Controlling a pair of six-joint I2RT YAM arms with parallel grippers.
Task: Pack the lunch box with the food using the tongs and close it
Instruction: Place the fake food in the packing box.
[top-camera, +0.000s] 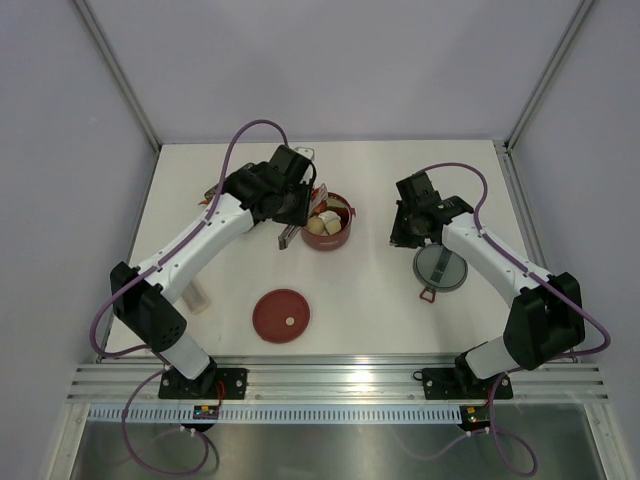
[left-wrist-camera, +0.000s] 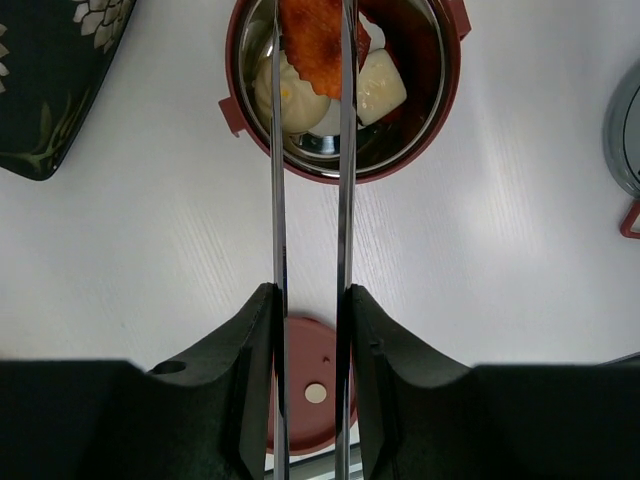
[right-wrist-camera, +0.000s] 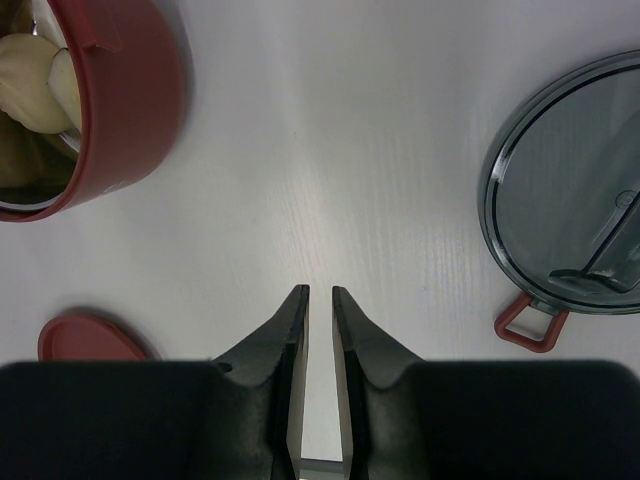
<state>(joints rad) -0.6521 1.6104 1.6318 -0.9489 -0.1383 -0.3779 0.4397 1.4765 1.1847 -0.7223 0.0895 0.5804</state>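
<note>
Noting left claw clenched on the tongs: two slim, mirror-bright steel arms pressed between matte black fingers and running side by side up to the lunch box.

Find tips of the tongs pinching a flat orange-red piece with browned speckles, over the open mouth of the pot.

Record lunch box as round, dark red outside and polished steel inside, with small side lugs. Standing upright near the centre of the white, faintly wood-grained tabletop, lid off.

Count inside: a pale round steamed bun with a yellow spot, and a pale smooth block just beside it, both lying in the steel bowl.

See right claw released, jaws narrowly parted over bare tabletop, grasping nothing, well apart from the pot.

Locate a flat dark-red disc lid on the tabletop nearer the arm bases, and a round grey translucent lid with a red pull tab near the right claw.

Note a black tray with pale floral print left of the pot; cannot tell its contents.
</note>
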